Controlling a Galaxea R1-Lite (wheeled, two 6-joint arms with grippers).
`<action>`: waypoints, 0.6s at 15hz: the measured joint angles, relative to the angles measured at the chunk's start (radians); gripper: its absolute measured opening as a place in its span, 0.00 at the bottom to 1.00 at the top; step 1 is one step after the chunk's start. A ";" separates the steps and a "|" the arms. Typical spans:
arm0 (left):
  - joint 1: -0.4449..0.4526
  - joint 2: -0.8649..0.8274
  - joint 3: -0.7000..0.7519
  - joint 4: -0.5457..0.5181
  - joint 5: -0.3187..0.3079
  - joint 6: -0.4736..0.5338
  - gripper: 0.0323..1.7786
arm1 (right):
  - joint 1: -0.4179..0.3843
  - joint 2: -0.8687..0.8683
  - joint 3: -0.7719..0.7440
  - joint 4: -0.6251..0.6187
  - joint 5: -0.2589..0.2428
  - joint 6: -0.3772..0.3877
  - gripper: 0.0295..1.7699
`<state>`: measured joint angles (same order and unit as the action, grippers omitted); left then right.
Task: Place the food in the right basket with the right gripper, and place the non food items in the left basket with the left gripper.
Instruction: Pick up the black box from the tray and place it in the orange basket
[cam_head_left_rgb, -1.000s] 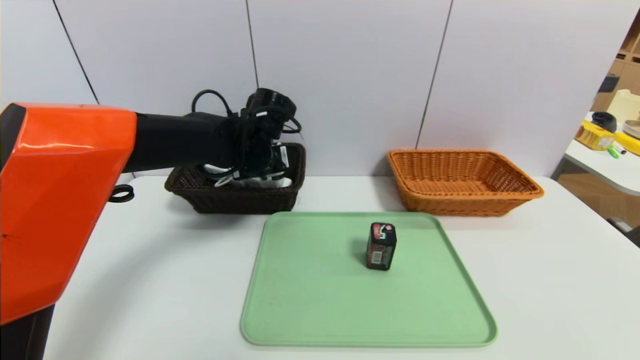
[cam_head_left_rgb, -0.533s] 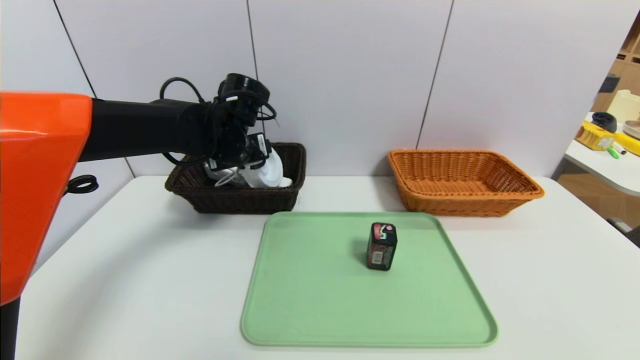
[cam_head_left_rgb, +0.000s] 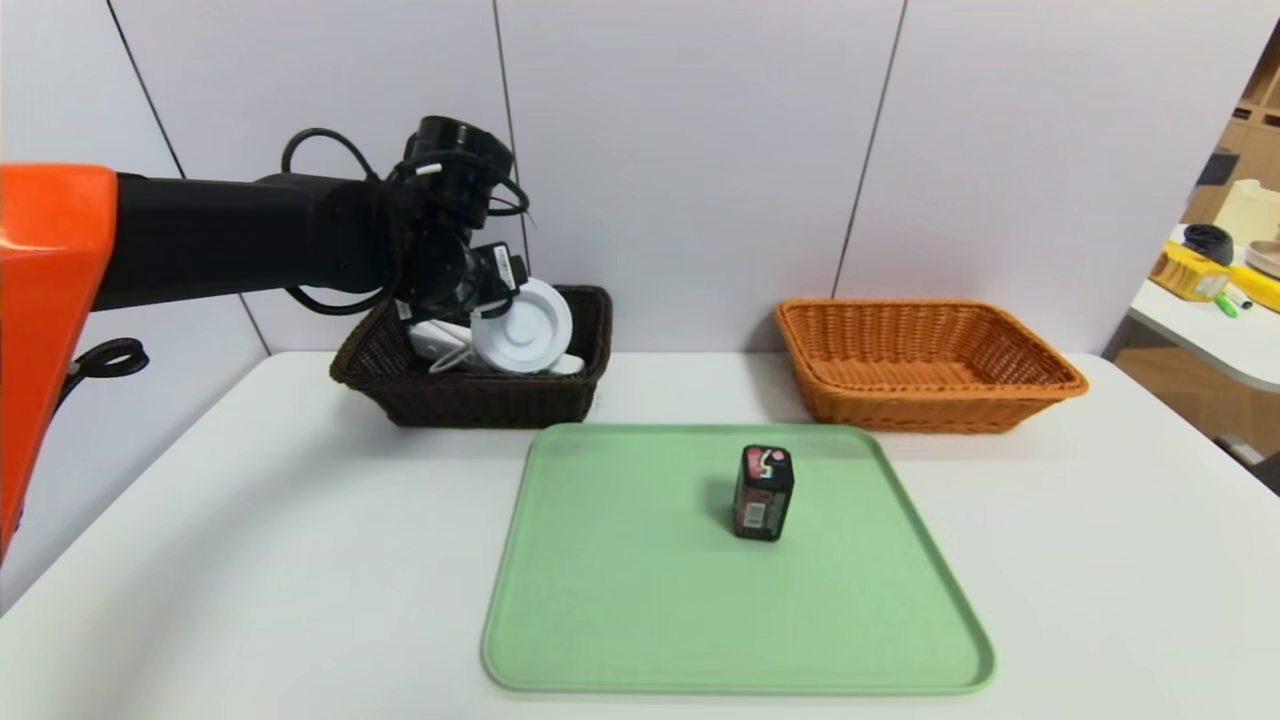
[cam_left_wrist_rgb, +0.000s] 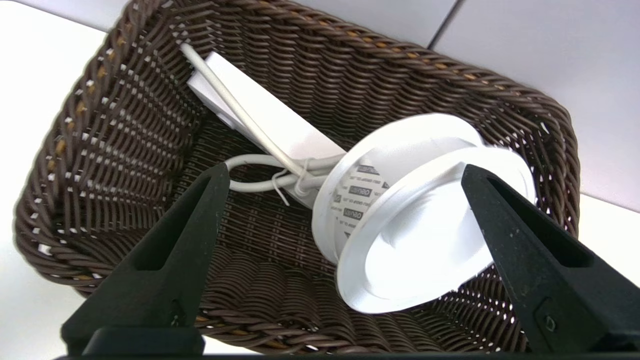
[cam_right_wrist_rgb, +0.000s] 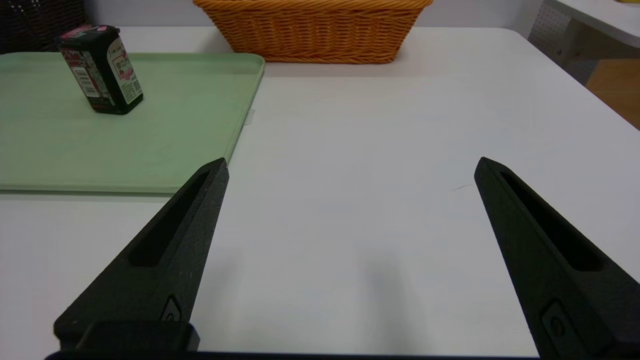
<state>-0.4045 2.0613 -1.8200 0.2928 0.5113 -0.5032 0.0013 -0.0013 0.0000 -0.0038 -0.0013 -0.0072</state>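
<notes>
Apparently the right end effector, empty and wide open, must reach the upright carton, upper left in its wrist view.

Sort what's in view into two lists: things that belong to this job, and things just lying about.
Part of the job:
- dark carton
- orange basket
- dark brown basket
- power strip
- white roll of tape
- left claw
- right claw

Just lying about, on the side table:
- yellow box
- green pen
</notes>
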 joint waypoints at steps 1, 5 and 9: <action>0.001 -0.005 0.001 0.002 0.000 0.000 0.93 | 0.000 0.000 0.000 0.000 0.000 0.001 0.96; -0.003 -0.046 0.019 0.007 0.000 0.000 0.94 | 0.000 0.000 0.000 0.000 0.000 0.000 0.96; -0.024 -0.086 0.029 0.007 0.000 0.005 0.95 | 0.000 0.000 0.000 0.000 0.000 0.001 0.96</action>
<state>-0.4285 1.9753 -1.7911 0.2996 0.5109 -0.4983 0.0013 -0.0013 0.0000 -0.0038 -0.0017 -0.0066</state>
